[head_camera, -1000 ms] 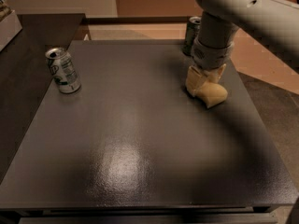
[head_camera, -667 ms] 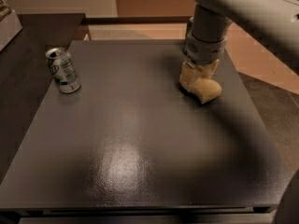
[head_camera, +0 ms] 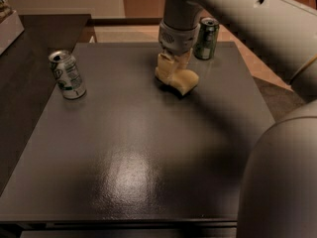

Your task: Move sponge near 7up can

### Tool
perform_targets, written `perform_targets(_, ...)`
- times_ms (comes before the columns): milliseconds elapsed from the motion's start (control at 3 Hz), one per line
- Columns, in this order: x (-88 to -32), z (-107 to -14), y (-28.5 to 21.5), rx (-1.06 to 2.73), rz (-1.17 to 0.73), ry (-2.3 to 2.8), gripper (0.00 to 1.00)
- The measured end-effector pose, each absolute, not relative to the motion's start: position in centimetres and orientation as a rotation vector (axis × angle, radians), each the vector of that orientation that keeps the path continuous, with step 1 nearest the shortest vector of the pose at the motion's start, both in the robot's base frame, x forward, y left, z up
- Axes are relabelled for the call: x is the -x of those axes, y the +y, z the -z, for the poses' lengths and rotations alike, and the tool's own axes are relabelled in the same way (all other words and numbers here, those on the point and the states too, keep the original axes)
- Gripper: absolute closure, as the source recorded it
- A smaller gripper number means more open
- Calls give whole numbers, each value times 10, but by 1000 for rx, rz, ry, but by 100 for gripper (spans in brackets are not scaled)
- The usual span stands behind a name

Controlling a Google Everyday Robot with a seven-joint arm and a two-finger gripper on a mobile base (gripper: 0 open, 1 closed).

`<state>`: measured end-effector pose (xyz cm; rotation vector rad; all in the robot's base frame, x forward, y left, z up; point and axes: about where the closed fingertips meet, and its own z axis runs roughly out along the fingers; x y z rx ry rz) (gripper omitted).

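The pale yellow sponge [head_camera: 176, 77] is held at its top by my gripper [head_camera: 174, 63], which comes down from above at the back middle of the dark table [head_camera: 148, 152]. The sponge's lower end rests on or just above the tabletop. The 7up can [head_camera: 67, 75], silver-white with green markings, stands upright near the table's left edge, well to the left of the sponge.
A darker all-green can [head_camera: 206, 38] stands upright at the back right, just right of my gripper. My arm [head_camera: 277, 177] fills the right foreground. A second dark table [head_camera: 34, 43] lies to the left, with a white box [head_camera: 7, 24] on it.
My gripper has carried the sponge leftward across the table, away from the green can and toward the 7up can. The green can now shows fully.
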<state>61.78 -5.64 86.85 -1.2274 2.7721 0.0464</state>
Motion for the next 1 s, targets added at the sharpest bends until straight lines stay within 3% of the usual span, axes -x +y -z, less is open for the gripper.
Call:
perform_targets(667,-638,-867,43,1591,-100,2553,100)
perform_targets(1000,-641,-865,66,1670,-113,2498,100)
